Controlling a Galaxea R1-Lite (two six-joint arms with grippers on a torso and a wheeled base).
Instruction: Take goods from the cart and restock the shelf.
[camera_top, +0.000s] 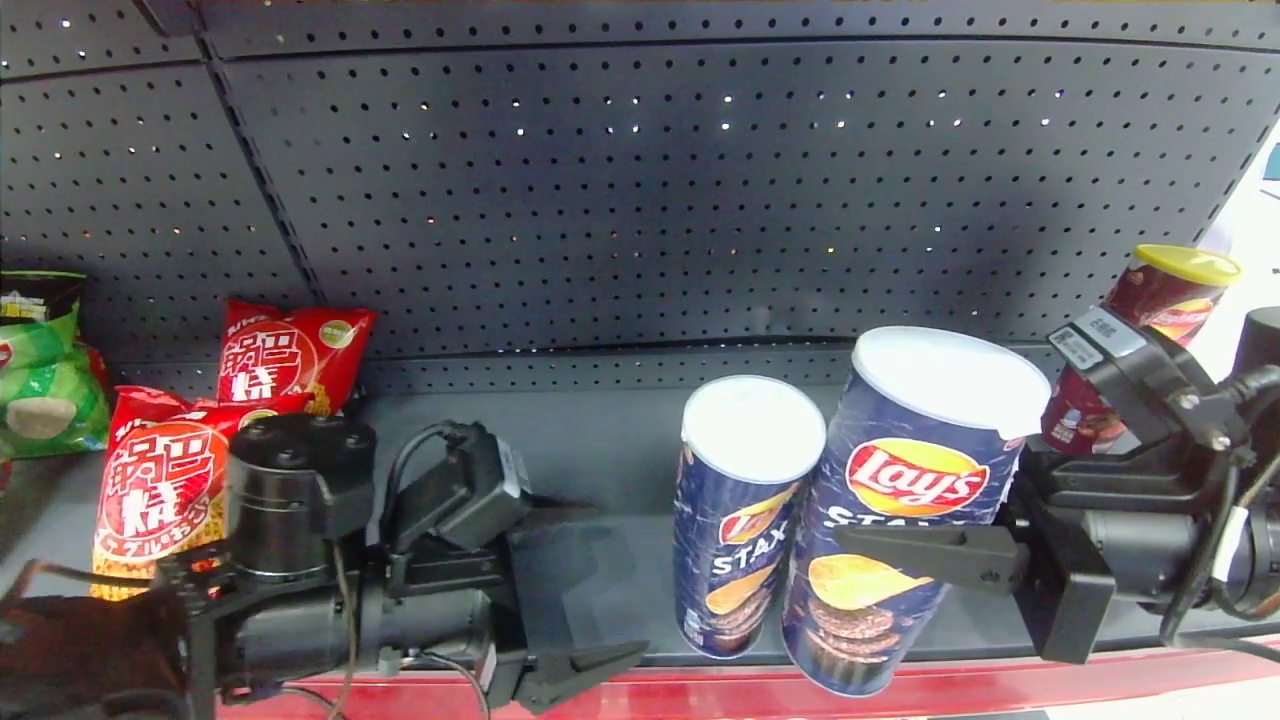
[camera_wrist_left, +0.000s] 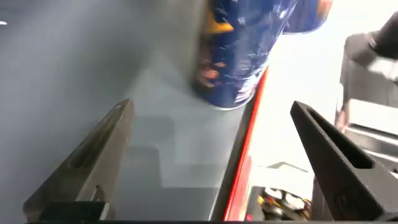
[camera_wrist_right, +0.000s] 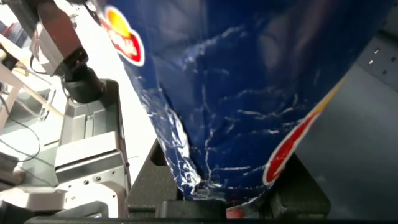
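My right gripper (camera_top: 905, 520) is shut on a large blue chip can (camera_top: 915, 500) with a white lid. The can is tilted, with its base at the red front strip (camera_top: 1000, 685) of the shelf. In the right wrist view the held can (camera_wrist_right: 249, 93) rises from the gripper (camera_wrist_right: 236, 205). A second blue can (camera_top: 745, 510) stands upright on the shelf just to its left, also visible from the left wrist (camera_wrist_left: 242, 56). My left gripper (camera_top: 585, 590) is open and holds nothing, low over the shelf left of the standing can; it (camera_wrist_left: 214, 155) straddles the shelf's red edge.
Red snack bags (camera_top: 170, 470) and green bags (camera_top: 40, 380) lie at the shelf's left end. A red can with a yellow lid (camera_top: 1165, 295) stands at the back right behind my right arm. Bare grey shelf board (camera_top: 600, 440) lies between the bags and the cans, with a pegboard wall (camera_top: 640, 200) behind.
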